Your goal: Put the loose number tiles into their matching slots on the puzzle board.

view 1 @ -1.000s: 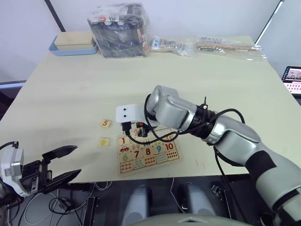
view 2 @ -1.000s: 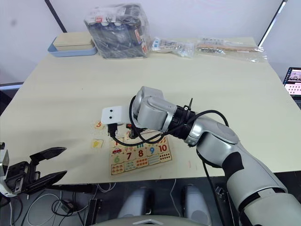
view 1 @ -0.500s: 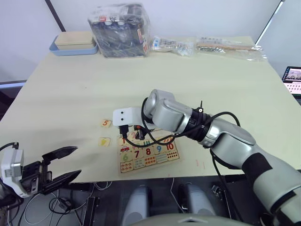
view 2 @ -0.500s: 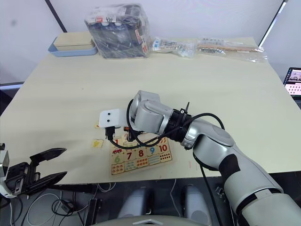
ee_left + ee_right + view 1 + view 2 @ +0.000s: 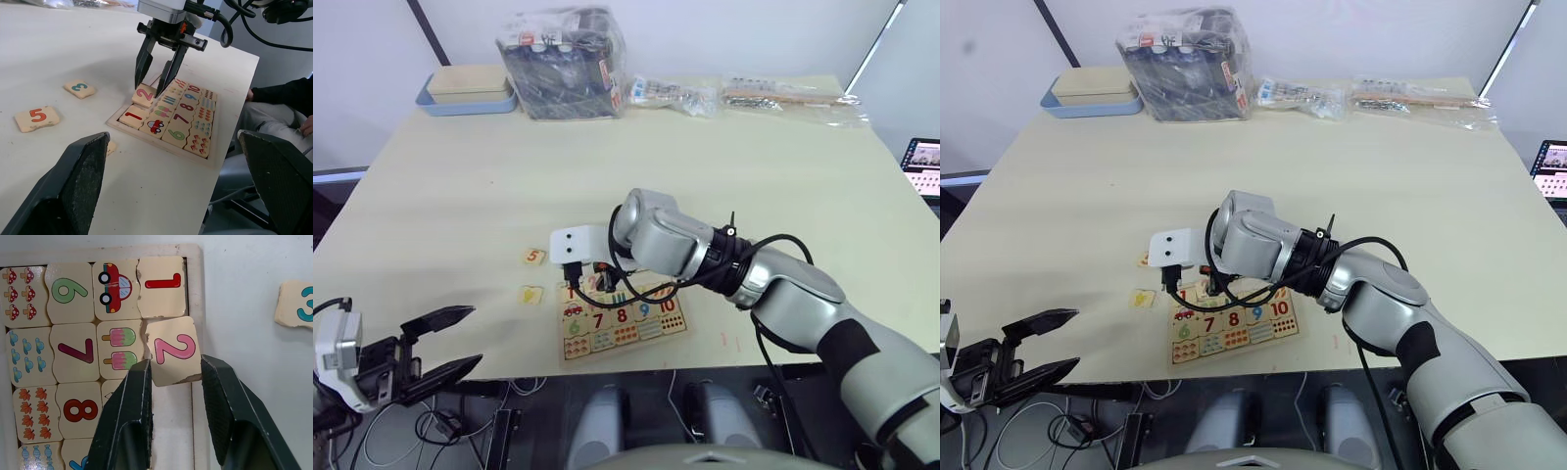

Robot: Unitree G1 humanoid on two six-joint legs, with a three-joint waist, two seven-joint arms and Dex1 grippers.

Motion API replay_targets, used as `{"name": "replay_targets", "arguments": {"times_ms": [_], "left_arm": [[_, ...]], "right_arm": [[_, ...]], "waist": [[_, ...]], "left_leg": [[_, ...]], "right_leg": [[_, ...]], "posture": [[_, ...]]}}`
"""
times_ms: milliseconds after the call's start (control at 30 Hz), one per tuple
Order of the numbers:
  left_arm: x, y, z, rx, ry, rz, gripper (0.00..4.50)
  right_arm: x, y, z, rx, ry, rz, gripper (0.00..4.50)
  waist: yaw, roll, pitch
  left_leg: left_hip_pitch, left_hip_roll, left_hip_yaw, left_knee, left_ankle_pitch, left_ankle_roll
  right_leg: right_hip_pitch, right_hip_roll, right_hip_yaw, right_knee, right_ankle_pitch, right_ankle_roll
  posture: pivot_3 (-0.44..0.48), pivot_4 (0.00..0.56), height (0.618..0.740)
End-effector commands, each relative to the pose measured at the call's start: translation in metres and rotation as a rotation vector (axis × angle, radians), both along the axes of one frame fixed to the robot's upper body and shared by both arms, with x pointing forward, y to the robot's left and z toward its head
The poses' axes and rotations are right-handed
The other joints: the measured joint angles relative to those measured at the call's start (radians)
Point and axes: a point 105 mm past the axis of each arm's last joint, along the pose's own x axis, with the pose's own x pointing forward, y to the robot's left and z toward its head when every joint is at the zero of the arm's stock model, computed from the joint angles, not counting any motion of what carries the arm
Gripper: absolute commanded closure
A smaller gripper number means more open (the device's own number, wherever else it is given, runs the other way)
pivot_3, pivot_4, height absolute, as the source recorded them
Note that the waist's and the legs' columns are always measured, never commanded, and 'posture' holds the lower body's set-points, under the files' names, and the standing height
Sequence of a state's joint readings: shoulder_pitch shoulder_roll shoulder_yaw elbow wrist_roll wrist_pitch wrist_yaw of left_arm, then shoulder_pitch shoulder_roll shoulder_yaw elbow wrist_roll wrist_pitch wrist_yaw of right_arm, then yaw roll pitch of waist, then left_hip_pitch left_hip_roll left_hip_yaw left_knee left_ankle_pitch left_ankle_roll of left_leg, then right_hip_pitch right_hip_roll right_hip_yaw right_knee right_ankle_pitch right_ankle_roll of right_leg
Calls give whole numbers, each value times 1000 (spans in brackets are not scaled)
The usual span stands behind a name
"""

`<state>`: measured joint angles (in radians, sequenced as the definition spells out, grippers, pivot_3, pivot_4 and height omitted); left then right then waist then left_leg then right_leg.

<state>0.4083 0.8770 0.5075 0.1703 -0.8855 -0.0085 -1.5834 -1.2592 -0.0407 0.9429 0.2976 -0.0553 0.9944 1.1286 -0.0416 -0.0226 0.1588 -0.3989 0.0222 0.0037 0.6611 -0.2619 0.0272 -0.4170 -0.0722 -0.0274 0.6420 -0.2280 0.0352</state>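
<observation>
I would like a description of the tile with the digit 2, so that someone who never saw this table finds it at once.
Start at the puzzle board near the table's front edge, under the right gripper. At the board's left end sits the red 1 tile, and the 2 tile lies next to it, held between the fingers. Its digit is pink, and it sits crooked, not yet flush in its slot.

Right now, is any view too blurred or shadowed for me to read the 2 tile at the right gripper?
No. Right wrist view: the 2 tile is crisp, no glare, between the right gripper fingers. Left wrist view: readable; the near left gripper fingers are soft.
</observation>
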Motion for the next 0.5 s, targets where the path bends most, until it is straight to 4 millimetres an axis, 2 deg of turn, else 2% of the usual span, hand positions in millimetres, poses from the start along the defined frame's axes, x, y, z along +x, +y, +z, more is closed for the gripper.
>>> {"name": "replay_targets", "arguments": {"times_ms": [33, 500], "left_arm": [[-4, 1, 6, 12, -32, -17, 0], [-5, 2, 5, 12, -29, -14, 0]], "right_arm": [[-3, 4, 3, 9, -10, 20, 3611], [-5, 5, 0, 7, 2, 14, 3611]], "waist": [[0, 0, 0], [0, 0, 0]], "left_leg": [[0, 0, 0, 0, 0, 0], [0, 0, -1, -2, 0, -1]], "right_leg": [[0, 0, 0, 0, 0, 0], [0, -4, -1, -1, 0, 0]], "posture": [[0, 150, 740], [0, 150, 740]]}}
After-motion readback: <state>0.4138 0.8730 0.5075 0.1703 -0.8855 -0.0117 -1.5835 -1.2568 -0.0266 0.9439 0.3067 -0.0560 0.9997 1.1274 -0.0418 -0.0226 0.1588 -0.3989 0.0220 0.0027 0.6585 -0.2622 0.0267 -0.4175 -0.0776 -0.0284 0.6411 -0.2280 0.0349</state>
